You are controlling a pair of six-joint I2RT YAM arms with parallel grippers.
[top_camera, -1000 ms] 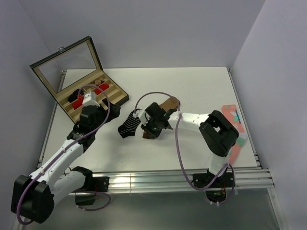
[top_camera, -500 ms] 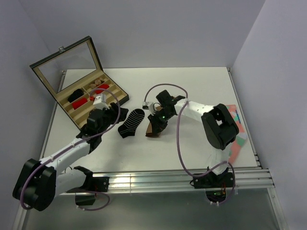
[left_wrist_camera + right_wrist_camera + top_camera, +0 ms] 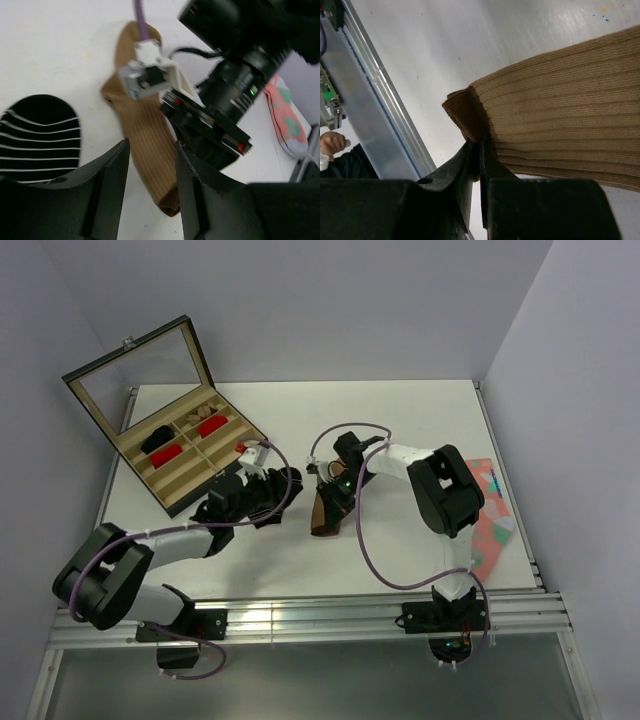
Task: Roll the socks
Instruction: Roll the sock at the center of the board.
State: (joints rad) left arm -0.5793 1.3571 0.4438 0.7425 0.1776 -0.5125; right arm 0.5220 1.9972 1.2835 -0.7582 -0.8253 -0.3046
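Note:
The tan-brown sock [image 3: 145, 125] lies stretched flat on the white table [image 3: 400, 430]. My right gripper [image 3: 479, 145] is shut on the edge of its darker cuff. From above, the right gripper [image 3: 335, 508] sits over the tan-brown sock [image 3: 322, 525]. The black sock with thin white stripes [image 3: 37, 135] lies just left of it, mostly hidden under my left arm in the top view. My left gripper [image 3: 151, 145] hangs well above the striped sock's right edge, jaws apart with nothing clamped. From above, the left gripper [image 3: 283, 502] is close to the right one.
An open box [image 3: 190, 455] with a raised glass lid stands at the back left, holding red rolled bundles [image 3: 168, 452]. A coral-pink patterned sock [image 3: 490, 510] lies along the table's right edge. A metal rail [image 3: 330, 615] runs along the near edge.
My left arm swung right from the box to the socks and its jaws narrowed. The right gripper stayed shut on the tan-brown sock and shifted only a little.

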